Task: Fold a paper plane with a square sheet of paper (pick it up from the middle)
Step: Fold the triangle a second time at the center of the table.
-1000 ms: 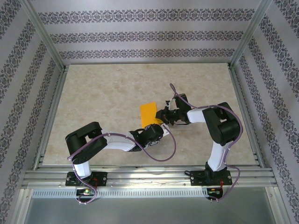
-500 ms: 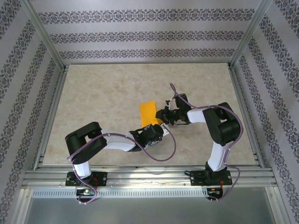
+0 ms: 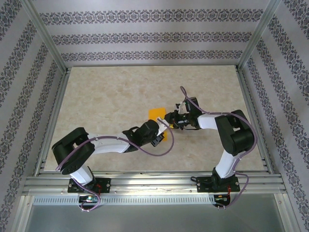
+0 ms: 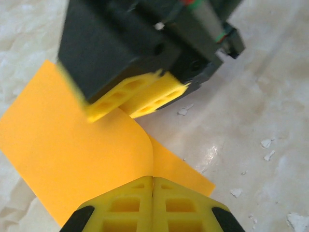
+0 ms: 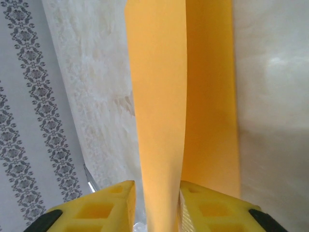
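Note:
The square sheet of paper [image 3: 156, 115] is bright orange and bent over on itself near the table's middle. In the left wrist view the paper [image 4: 72, 145] curls up from the table, and my left gripper [image 4: 153, 180] is shut on its near edge. My right gripper [image 4: 137, 99] hangs over the sheet's far side there. In the right wrist view the raised fold of paper [image 5: 159, 96] runs between the fingers of my right gripper [image 5: 155, 193], which stand apart with a gap on the left side. From above, the left gripper [image 3: 161, 129] and right gripper [image 3: 168, 118] meet at the sheet.
The beige marble tabletop [image 3: 106, 106] is ringed by an aluminium frame [image 3: 145, 181] and patterned walls. Small white flecks [image 4: 265, 144] lie on the surface to the right of the paper.
My left arm has risen a little, and its gripper has shut on the paper. The sheet shows smaller from above, more bent over. My right gripper's fingers have loosened.

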Controlling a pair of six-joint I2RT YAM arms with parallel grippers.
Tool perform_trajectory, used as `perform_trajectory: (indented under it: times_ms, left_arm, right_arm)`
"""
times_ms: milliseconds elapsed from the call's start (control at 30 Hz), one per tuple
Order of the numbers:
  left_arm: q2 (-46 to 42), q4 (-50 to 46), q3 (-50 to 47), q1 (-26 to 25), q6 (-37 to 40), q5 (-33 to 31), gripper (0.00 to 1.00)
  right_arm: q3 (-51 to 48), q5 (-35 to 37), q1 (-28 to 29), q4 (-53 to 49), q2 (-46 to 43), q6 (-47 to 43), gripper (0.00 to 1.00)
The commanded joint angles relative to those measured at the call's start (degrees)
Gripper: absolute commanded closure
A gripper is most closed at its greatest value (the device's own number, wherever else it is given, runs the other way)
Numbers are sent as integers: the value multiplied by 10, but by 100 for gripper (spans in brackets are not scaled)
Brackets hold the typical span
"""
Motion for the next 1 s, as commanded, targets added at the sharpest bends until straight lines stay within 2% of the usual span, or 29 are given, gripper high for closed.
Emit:
perform_trajectory:
  times_ms: [0,133,333,400,533,700,967]
  left_arm:
    - [-20,38,-18,24,-76,104,100]
    - [-21,54,-23,49,-111,166,100]
    - [-17,87,-37,77,-152,214,100]
    - [-16,97,-40,85,-167,224,100]
    - [-15,107,-43,95,-186,235,100]
    - [-12,100,-39,98,-191,236,100]
    - [-10,84,-38,98,-187,225,100]
  right_arm:
    - [-19,28,-11,-19,-35,-22,68]
    - [-40,63,-14,-31,-75,-36,62]
    - [-89,115,-14,-30,-145,-50,62]
    - [-105,121,-14,-35,-164,-52,67]
    - [-138,125,-9,-34,-191,-35,84]
    - [-149,128,29,-25,-197,-32,99]
    - [-117,136,82,-25,-134,-25,100]
